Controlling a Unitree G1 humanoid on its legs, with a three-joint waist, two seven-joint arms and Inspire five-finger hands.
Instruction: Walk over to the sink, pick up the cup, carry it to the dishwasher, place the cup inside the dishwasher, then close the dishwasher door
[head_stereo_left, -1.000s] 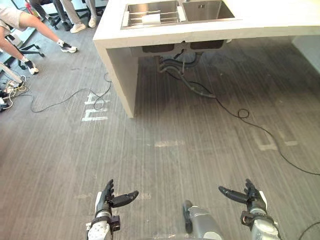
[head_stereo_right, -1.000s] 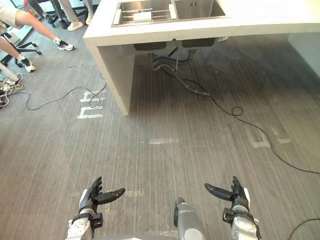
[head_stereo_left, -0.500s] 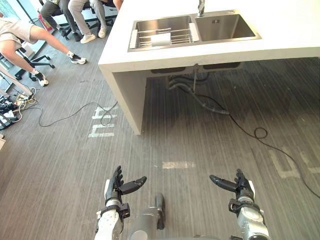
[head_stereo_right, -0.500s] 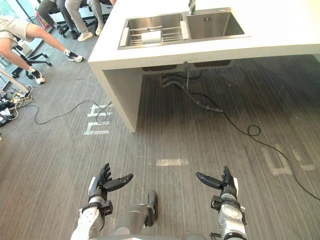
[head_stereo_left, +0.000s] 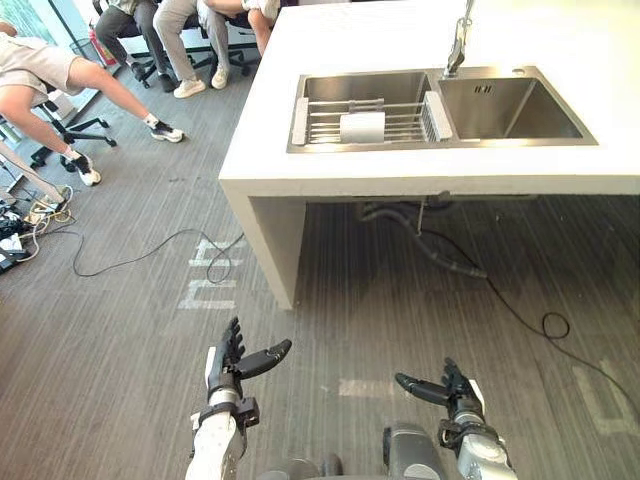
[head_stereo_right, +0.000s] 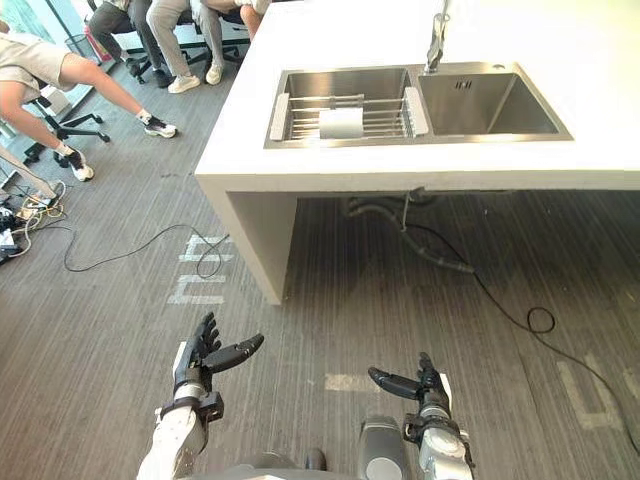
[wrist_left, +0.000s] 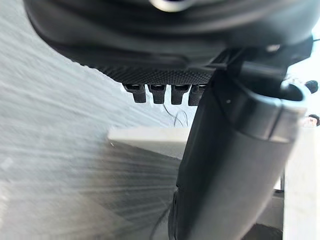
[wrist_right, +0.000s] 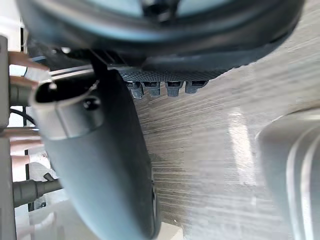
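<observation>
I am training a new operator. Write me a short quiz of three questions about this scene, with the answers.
1. True or false: the cup lies on its side on the wire rack in the left basin of the sink.
2. The left hand is: A) open, holding nothing; B) shut on the cup; C) shut, holding nothing.
3. Fill the gap: the right hand hovers above the ____, short of the counter.
Key: 1 true; 2 A; 3 floor.
</observation>
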